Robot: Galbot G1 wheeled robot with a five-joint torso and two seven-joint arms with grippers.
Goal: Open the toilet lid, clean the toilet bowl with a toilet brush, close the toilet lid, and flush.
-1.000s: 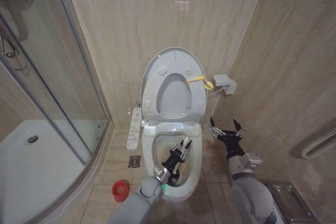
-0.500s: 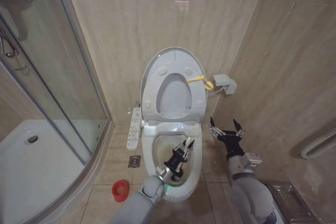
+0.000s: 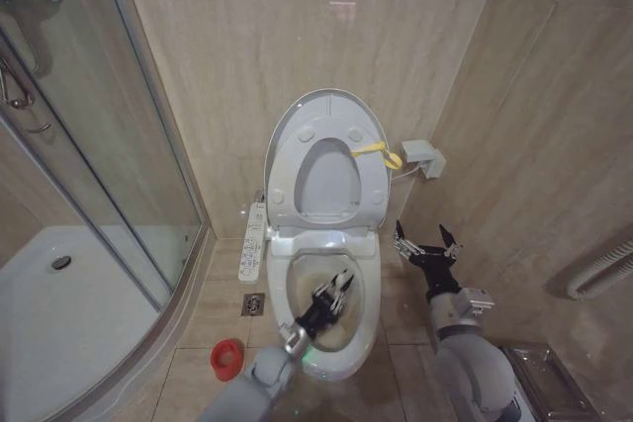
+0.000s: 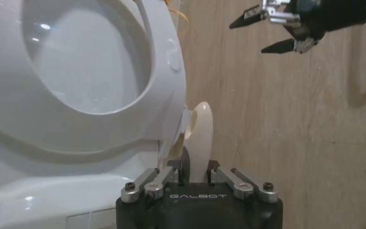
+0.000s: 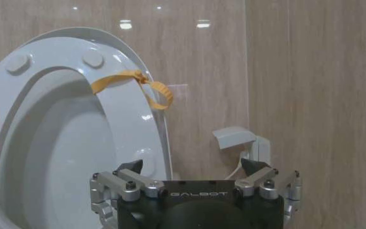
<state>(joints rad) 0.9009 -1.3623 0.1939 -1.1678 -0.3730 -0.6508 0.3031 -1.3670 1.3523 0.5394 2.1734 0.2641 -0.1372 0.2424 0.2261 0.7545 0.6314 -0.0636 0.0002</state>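
Together we count one toilet bowl (image 3: 364,295), one toilet lid (image 3: 287,126), one white seat (image 3: 368,180) and one toilet brush (image 4: 200,138), with our two grippers around them. Both the lid and the ring-shaped seat stand upright against the tiled wall behind the bowl, the seat leaning on the lid's inner face, where we make out several small round bumpers. A single yellow strap (image 3: 376,151) is looped on the seat's right edge, just beside a small white wall box (image 3: 423,157).

Our left gripper (image 3: 334,294) is held about level above the bowl's opening, over its stained inner surface. In the left wrist view its fingers (image 4: 178,168) are clamped on the brush's white handle, which runs out from between them toward the raised seat. The bristle head is hidden from us, so we cannot say where it touches the bowl.

Our right gripper (image 3: 427,242) hangs to the right of the bowl, apart from it, near the side wall, its fingers spread wide and grasping nothing.

On the floor by the bowl's left side sit one red cup holder (image 3: 227,357) and one floor drain (image 3: 253,304). One control panel (image 3: 254,241) lies along the bowl's left edge.
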